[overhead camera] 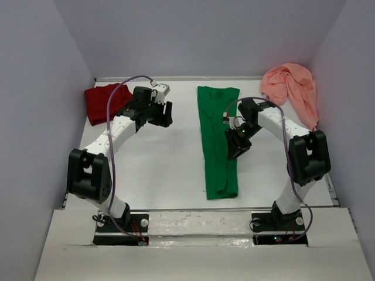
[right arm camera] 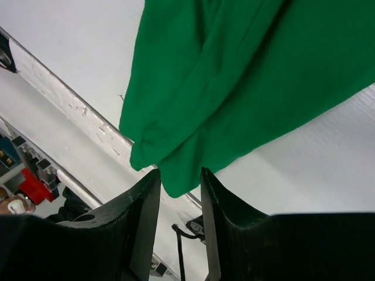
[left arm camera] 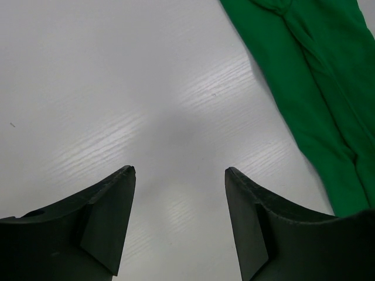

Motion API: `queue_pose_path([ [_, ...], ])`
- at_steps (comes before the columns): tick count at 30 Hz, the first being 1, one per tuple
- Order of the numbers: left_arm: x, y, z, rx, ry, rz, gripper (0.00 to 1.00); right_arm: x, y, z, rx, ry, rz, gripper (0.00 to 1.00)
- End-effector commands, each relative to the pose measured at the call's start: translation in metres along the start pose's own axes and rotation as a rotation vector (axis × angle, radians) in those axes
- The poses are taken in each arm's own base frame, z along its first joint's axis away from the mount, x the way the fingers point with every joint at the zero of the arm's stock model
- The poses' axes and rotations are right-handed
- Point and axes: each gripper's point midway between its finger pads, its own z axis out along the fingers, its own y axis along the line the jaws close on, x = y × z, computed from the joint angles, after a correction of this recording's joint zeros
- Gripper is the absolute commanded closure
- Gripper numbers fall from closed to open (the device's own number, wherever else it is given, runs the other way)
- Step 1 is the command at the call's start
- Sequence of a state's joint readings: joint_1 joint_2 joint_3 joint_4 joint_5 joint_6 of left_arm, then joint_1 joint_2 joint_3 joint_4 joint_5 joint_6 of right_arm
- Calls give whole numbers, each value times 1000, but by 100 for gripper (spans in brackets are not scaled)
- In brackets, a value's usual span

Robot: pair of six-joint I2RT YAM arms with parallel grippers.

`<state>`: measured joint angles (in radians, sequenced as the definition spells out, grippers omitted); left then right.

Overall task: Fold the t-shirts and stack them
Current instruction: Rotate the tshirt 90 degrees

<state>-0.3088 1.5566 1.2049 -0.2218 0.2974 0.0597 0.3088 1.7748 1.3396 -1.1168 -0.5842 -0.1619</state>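
A bright green t-shirt [overhead camera: 218, 140], folded into a long narrow strip, lies along the middle of the table. A dark red t-shirt [overhead camera: 102, 102] lies bunched at the back left. At the back right, a salmon-pink t-shirt [overhead camera: 291, 88] is crumpled against the wall. My left gripper [overhead camera: 165, 116] hovers open over bare table between the red and green shirts, and its wrist view [left arm camera: 180, 169] shows nothing between the fingers. My right gripper [overhead camera: 236, 147] is over the green strip's right edge. In its wrist view [right arm camera: 180, 171] the jaws stand narrowly apart, with the green shirt's [right arm camera: 234, 76] near corner just beyond the tips.
White walls close the table in on the left, back and right. The table's near edge [right arm camera: 70, 99] with its metal rail runs just past the green shirt's end. A strip of the green shirt [left arm camera: 310, 88] borders the left wrist view on the right.
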Motion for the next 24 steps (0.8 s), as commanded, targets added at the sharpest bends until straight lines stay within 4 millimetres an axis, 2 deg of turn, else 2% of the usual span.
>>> queue_pose_path([
  [1, -7, -9, -6, 42, -19, 26, 28, 5, 22, -19, -46, -38, -58, 60],
  [5, -8, -7, -3, 46, -6, 34, 28, 5, 30, -21, -98, 0, -52, 57],
  [6, -2, -7, 2, 52, 21, 30, 28, 0, 33, -24, -109, 0, -58, 55],
  [7, -5, -8, 3, 62, 23, 36, 28, -2, 34, -24, -123, 12, -83, 55],
  [10, -1, -7, 10, 65, 52, 29, 28, -5, 29, -21, -140, 82, -84, 55],
  [12, -2, -4, 12, 48, 44, 12, 28, -15, 14, -11, -89, 64, -89, 55],
  [17, 4, -3, 10, 44, 48, 10, 28, 2, 2, 25, -137, 176, -107, 55],
  [21, 5, -2, 7, 44, 45, 12, 28, 3, -21, 43, -30, 197, -173, 55],
  [22, 7, -1, 7, 43, 50, 10, 29, 5, -21, 44, -35, 201, -172, 55],
  [24, 6, 0, 7, 47, 48, 6, 28, 11, -7, 49, -120, 216, -181, 55],
])
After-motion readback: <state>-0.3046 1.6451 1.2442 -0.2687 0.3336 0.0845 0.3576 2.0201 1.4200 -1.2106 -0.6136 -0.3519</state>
